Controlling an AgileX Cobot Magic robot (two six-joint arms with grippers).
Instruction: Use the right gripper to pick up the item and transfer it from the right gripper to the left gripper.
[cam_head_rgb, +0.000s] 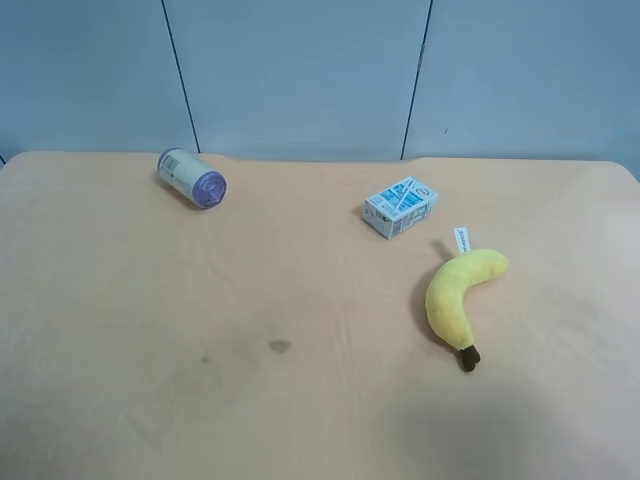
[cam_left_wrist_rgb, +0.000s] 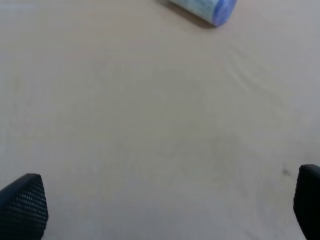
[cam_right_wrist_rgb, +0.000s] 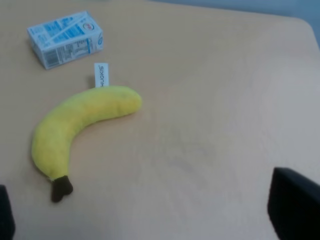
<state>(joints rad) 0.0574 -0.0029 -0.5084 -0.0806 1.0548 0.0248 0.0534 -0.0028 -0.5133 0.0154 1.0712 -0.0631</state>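
The yellow plush banana (cam_head_rgb: 458, 295) lies on the tan table (cam_head_rgb: 300, 400) at the exterior high view's right, dark stem tip toward the front, white tag at its far end. In the right wrist view the banana (cam_right_wrist_rgb: 75, 125) lies flat, untouched. My right gripper (cam_right_wrist_rgb: 150, 220) is open and empty, with the banana ahead of it and apart from its black fingertips (cam_right_wrist_rgb: 295, 205), which show only at the frame's lower corners. My left gripper (cam_left_wrist_rgb: 165, 210) is open and empty over bare table, its textured fingertips (cam_left_wrist_rgb: 22, 206) wide apart. Neither arm shows in the exterior high view.
A blue-and-white carton (cam_head_rgb: 400, 206) lies just behind the banana and shows in the right wrist view (cam_right_wrist_rgb: 65, 39). A purple-lidded can (cam_head_rgb: 192, 178) lies on its side at the back left and shows in the left wrist view (cam_left_wrist_rgb: 205, 7). A dark stain (cam_head_rgb: 280, 346) marks the table's middle.
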